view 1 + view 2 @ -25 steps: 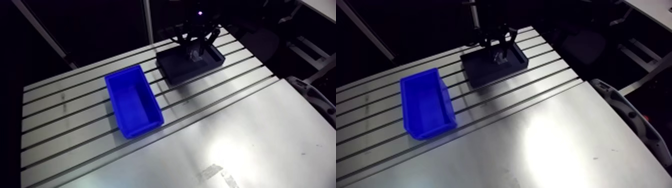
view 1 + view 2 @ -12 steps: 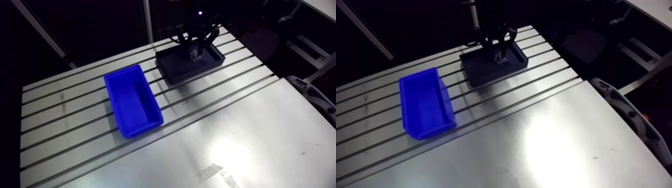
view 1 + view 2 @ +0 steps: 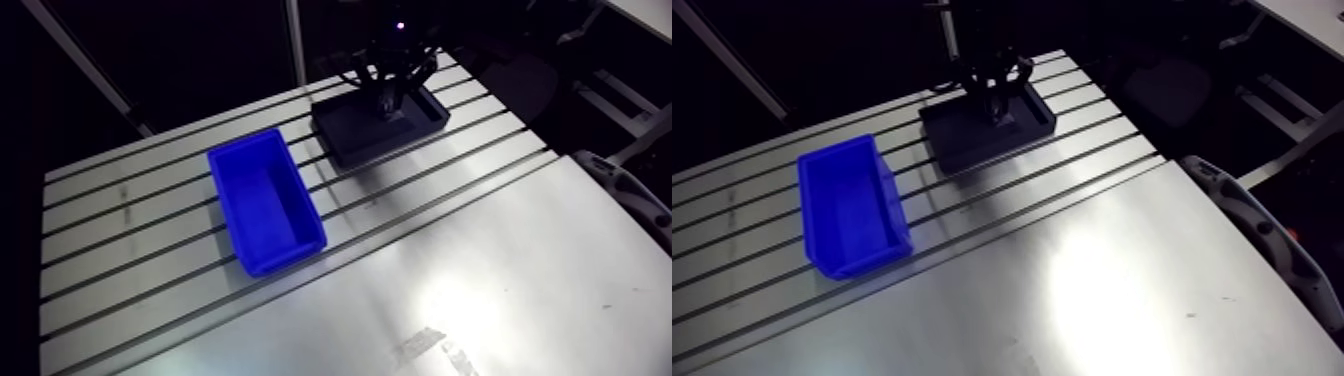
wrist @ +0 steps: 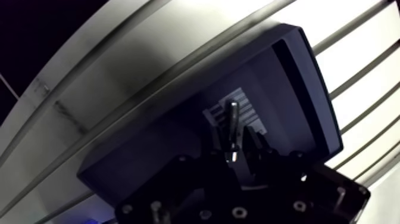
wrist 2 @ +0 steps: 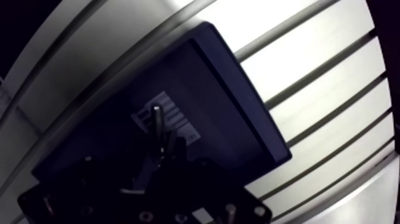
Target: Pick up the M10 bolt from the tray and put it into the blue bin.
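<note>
My gripper (image 3: 386, 96) hangs over the dark tray (image 3: 345, 140) at the table's far side. In the wrist view the fingers (image 4: 218, 142) stand close together around the M10 bolt (image 4: 231, 118), a slim metal shank that sticks out ahead of the gripper (image 4: 233, 143). The bolt hangs above the tray floor (image 4: 149, 155), over a white label (image 4: 247, 106). The blue bin (image 3: 266, 205) sits left of the tray, nearer to the camera, and holds nothing.
The slotted aluminium table (image 3: 480, 280) spreads wide in front of the bin and tray. A grey-white device (image 3: 627, 196) lies off the table's right edge. A slim upright post (image 3: 295, 45) stands behind the tray.
The gripper has closed above the tray with the bolt between its fingers. Bin and tray have stayed in place.
</note>
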Controlling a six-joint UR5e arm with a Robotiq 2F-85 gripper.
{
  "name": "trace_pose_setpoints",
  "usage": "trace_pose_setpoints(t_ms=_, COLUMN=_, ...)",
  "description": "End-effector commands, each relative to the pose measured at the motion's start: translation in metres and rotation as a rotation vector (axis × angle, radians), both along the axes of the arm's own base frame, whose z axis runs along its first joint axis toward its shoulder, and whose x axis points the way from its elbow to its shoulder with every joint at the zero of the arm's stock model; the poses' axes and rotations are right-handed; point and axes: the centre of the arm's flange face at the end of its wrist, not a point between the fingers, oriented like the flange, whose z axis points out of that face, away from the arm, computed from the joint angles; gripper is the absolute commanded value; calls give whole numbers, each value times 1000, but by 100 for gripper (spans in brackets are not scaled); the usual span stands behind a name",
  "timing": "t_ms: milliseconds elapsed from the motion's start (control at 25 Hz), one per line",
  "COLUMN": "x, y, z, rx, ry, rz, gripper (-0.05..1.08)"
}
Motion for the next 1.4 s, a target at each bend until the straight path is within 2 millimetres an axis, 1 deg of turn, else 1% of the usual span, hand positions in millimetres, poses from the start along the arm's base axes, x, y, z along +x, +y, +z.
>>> trace_pose_setpoints(t_ms=40, x=0, y=0, z=0, rx=0, ry=-1, rz=-1, gripper=66)
trace_pose_setpoints(t_ms=560, x=1, y=0, z=0, rx=0, ry=-3, rz=3, gripper=70)
trace_pose_setpoints(t_ms=1000, x=1, y=0, z=-1, rx=-1, ry=-4, rz=5, gripper=70)
trace_pose_setpoints(t_ms=1240, x=1, y=0, z=-5, rx=-5, ry=-9, rz=5, gripper=71)
trace_pose_setpoints(t_ms=1400, x=1, y=0, z=-5, rx=-6, ry=-7, rz=5, gripper=74)
